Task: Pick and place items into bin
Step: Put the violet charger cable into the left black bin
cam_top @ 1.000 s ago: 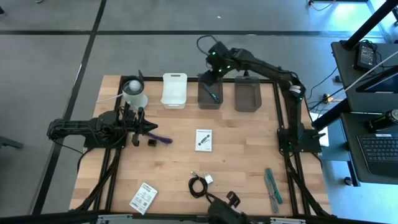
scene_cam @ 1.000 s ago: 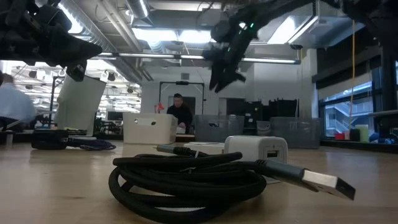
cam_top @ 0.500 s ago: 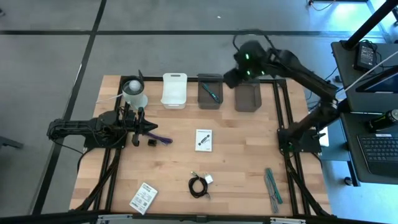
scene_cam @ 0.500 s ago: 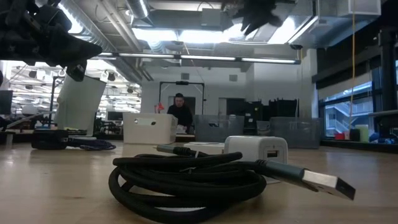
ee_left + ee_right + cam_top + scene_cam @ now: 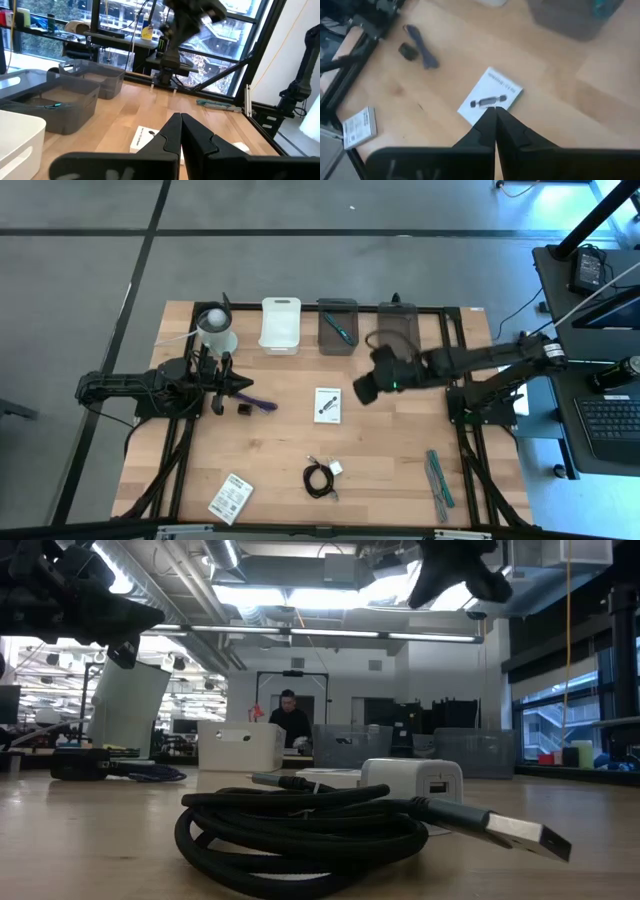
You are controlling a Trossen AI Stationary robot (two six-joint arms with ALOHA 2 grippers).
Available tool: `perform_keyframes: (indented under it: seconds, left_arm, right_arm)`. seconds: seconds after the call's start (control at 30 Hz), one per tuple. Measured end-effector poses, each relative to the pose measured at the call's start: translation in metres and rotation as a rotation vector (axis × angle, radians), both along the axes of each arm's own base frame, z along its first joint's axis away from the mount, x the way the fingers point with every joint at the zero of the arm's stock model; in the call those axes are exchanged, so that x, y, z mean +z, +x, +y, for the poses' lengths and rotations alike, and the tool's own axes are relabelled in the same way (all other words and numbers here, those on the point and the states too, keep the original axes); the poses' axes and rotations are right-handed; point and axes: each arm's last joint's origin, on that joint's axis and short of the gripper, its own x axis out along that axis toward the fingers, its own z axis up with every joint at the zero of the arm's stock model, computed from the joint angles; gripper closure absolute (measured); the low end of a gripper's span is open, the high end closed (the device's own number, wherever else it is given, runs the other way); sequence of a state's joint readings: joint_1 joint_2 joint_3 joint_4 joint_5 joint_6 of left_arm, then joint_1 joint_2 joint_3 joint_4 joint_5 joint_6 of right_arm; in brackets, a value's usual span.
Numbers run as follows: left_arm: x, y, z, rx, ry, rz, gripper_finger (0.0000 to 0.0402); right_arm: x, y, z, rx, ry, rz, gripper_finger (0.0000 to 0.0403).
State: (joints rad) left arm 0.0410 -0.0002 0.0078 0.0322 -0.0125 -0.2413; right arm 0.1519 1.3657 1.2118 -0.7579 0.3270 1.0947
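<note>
My right gripper [image 5: 362, 390] [image 5: 495, 112] hangs shut and empty high over the middle of the table, just right of a white printed card [image 5: 327, 403] [image 5: 492, 95]. My left gripper [image 5: 235, 387] [image 5: 180, 120] waits shut at the table's left, by a purple-handled tool [image 5: 262, 406] and a small black cube [image 5: 243, 409]. A black coiled cable [image 5: 320, 478] [image 5: 300, 830], a white packet [image 5: 231, 497] and teal strips [image 5: 438, 478] lie flat near the front edge. A teal item [image 5: 340, 330] lies in the middle grey bin [image 5: 337, 345].
Along the far edge stand a white cup with a ball [image 5: 215, 328], a white bin [image 5: 281, 325] and a second grey bin [image 5: 398, 330]. A white charger block [image 5: 412, 780] sits beside the cable. A person [image 5: 290, 720] shows in the room behind.
My right gripper has left the middle grey bin, swung toward the table's right over the right-hand grey bin, then come toward the near edge and now hangs beside the white card. The teal item stays in the bin.
</note>
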Motion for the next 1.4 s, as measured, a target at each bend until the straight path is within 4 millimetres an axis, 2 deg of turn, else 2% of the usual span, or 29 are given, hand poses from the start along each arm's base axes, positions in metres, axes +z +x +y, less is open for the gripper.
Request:
perform_keyframes:
  seconds: [0.13,0.33,0.53,0.67,0.8,0.97,1.2,1.4]
  left_arm:
    - [0.0,0.0,0.001,0.049,-0.002,-0.001,0.0398]
    - [0.003,-0.001,0.003,0.094,0.012,-0.001,0.0398]
    - [0.025,0.001,0.004,0.144,-0.001,0.03,0.0398]
    - [0.046,0.01,0.006,0.204,0.019,0.089,0.0398]
    - [0.068,0.03,0.009,0.26,0.025,0.172,0.0398]
    - [0.094,0.071,0.01,0.28,0.039,0.295,0.0398]
    - [0.107,0.129,0.009,0.277,0.082,0.619,0.0398]
    - [0.111,0.155,0.016,0.292,0.099,0.843,0.0398]
  right_arm:
    - [-0.029,0.0,0.021,0.07,-0.007,-0.033,0.0397]
    - [-0.06,-0.009,0.044,0.158,-0.002,-0.041,0.04]
    - [-0.081,-0.023,0.059,0.206,-0.001,0.021,0.0397]
    - [-0.093,-0.03,0.064,0.249,-0.024,0.061,0.0401]
    - [-0.106,-0.041,0.067,0.286,-0.055,0.136,0.0399]
    - [-0.114,-0.068,0.071,0.378,-0.087,0.167,0.0401]
    - [-0.116,-0.118,0.059,0.488,-0.094,0.023,0.0401]
    - [-0.129,-0.135,0.046,0.57,-0.131,-0.155,0.0401]
